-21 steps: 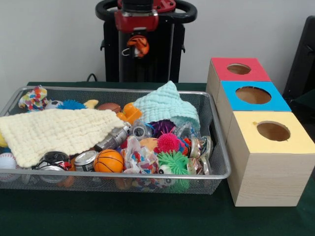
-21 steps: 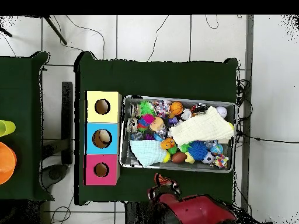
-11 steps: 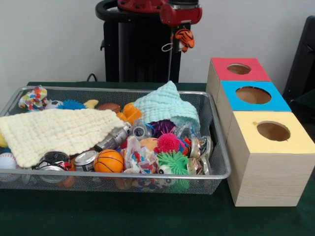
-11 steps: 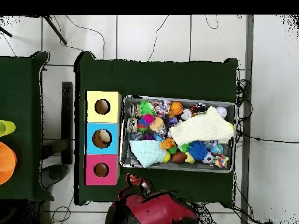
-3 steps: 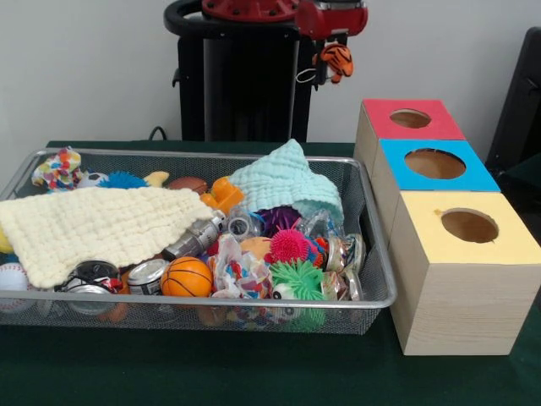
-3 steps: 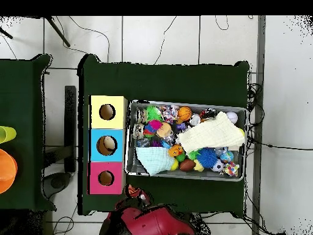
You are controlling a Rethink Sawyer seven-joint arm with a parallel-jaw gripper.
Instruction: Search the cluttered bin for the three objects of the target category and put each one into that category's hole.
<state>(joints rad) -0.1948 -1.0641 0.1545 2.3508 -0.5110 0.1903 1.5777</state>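
From the front, my gripper (image 5: 332, 52) is up high, behind the wire bin (image 5: 372, 254) and short of the red-topped box (image 5: 380, 123), and it's closed on a little orange-and-black striped tiger toy (image 5: 336, 61) that dangles under it in mid-air. The bin sits on the green surface (image 5: 211, 372), stuffed with junk: a yellow cloth (image 5: 93, 224) draped over one end, a mint cloth (image 5: 287, 182) bunched at the back, a mini basketball (image 5: 186, 277) up against the near wall, plus pink (image 5: 290, 246) and green (image 5: 296, 279) spiky balls. Beside the bin stands a row of three boxes, touching each other: red-topped, blue-topped (image 5: 423, 169), yellow-topped (image 5: 461, 271), each with a round hole on top. Overhead, my red arm (image 6: 153, 221) is at the bottom edge, with the toy (image 6: 137, 194) just off the bin's (image 6: 183, 176) corner, near the red-topped box (image 6: 105, 178). Can make out the gripper itself from up there.
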